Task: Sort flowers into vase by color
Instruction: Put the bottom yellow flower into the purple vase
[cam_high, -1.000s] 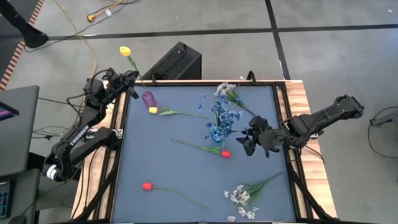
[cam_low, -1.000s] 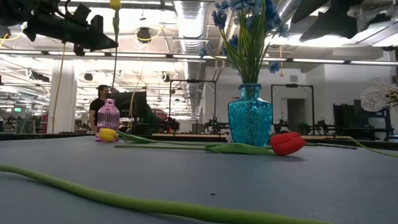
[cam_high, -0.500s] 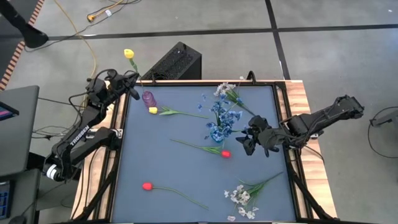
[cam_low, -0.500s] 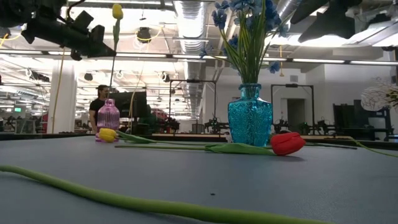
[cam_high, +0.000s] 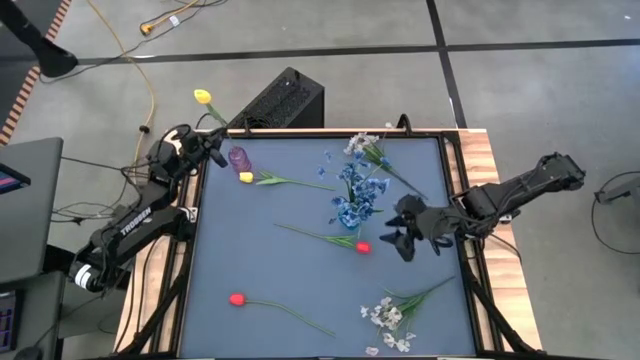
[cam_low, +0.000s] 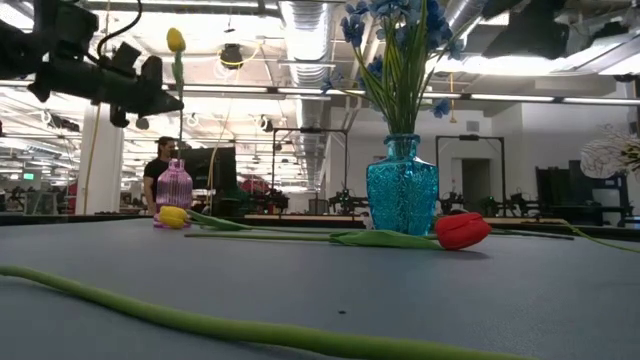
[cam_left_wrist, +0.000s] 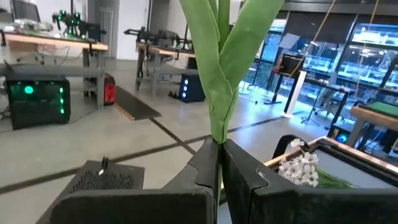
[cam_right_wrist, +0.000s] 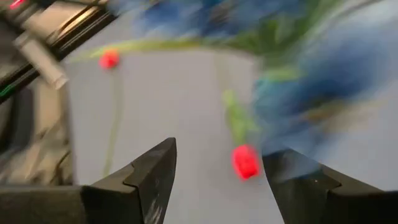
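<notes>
Left gripper (cam_high: 212, 150) at worktop (cam_high: 250, 270) far-left corner, jaws closed on stem of yellow flower (cam_high: 203, 97), bud raised beyond the edge, beside purple vase (cam_high: 238, 158). Right gripper (cam_high: 398, 236) near right edge, jaws apart, empty, next to blue vase (cam_high: 349, 212) and a red tulip (cam_high: 362, 246). Second yellow bud (cam_high: 246, 177) by purple vase; white bunch (cam_high: 388, 314) near-right corner

Open-plan robotics lab, rows of workbenches (cam_left_wrist: 56, 38), ceiling ducts (cam_low: 305, 30), strip lights, concrete floor (cam_high: 400, 75), a person (cam_low: 158, 170) working
</notes>
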